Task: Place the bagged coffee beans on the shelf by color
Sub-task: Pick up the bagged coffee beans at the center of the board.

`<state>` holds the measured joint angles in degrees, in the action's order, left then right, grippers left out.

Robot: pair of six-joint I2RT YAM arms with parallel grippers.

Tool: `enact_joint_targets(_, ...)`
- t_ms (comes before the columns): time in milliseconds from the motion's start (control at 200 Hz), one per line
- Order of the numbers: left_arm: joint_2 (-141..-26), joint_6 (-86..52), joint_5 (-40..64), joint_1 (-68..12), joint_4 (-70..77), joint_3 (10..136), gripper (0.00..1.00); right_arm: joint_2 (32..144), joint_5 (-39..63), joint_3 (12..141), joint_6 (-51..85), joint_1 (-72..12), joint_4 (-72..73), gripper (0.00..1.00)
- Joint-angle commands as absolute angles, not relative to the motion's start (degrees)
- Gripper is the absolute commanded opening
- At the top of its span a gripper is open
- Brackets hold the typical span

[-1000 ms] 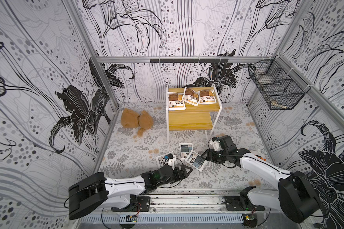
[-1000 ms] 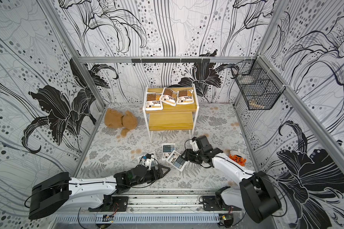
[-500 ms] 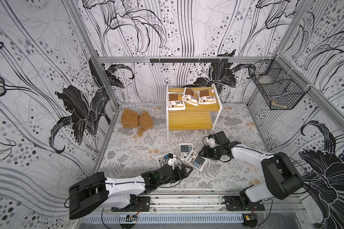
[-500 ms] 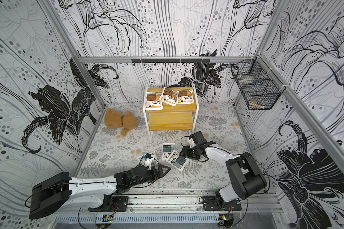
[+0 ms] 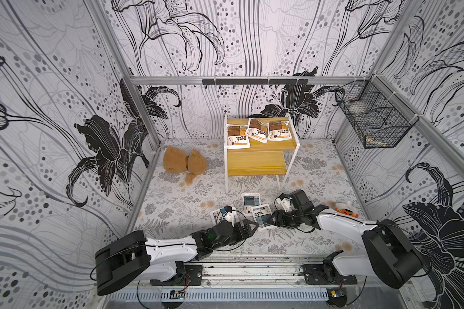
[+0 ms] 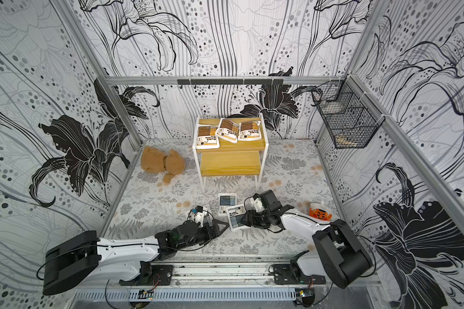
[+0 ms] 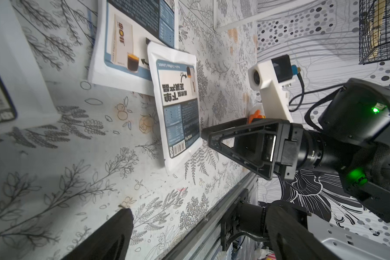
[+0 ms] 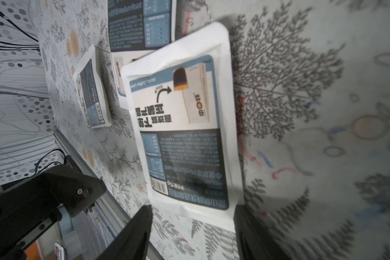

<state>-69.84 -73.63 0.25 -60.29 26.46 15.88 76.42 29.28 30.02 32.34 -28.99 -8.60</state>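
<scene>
Brown pouches (image 5: pixel 257 131): three white bags with brown-orange panels, in a row on the shelf's (image 5: pixel 256 163) top board, the middle one tilted.
Blue pouches (image 5: pixel 251 202): three white bags with blue-grey panels, flat on the table (image 5: pixel 177 203) in front of the shelf.
Front pouch (image 8: pixel 182 135): blue border, cup picture, black arrow, barcode. Its far corner lies over the pouch behind.
Right jaws: apart, with the tips either side of the front pouch's near end. Contact cannot be told.
Left jaws: wide apart, holding nothing, low over the table just beside the front pouch.
Hidden: third pouch (image 5: pixel 215 214) is partly covered by the left wrist camera in both top views, while the right wrist view shows it whole.
Cut off: only the tips of both left fingers show in the left wrist view.
Left wrist view alone: a right tip at the front pouch's edge, seen side-on.
</scene>
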Motion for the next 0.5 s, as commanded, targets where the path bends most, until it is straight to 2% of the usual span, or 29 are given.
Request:
enact_joint_targets(0,-70.7,-70.2,2.9,-57.3,28.5,15.9,0.96,76.1,27.6,33.1,31.0,-28.0,-13.1,0.63)
enact_joint_targets(150,-73.0,-65.5,6.6,-53.5,26.4,18.7,0.93,78.5,28.8,35.4,30.3,-25.0,-12.0,0.63)
enact_joint_targets(340,-78.7,-62.9,9.8,-52.5,28.0,20.8,0.90,83.8,31.4,37.1,30.3,-24.4,-9.2,0.63)
enact_joint_targets(491,-84.2,-64.1,12.1,-52.5,33.8,20.9,0.82,87.0,34.8,35.1,32.6,-24.5,-4.1,0.63)
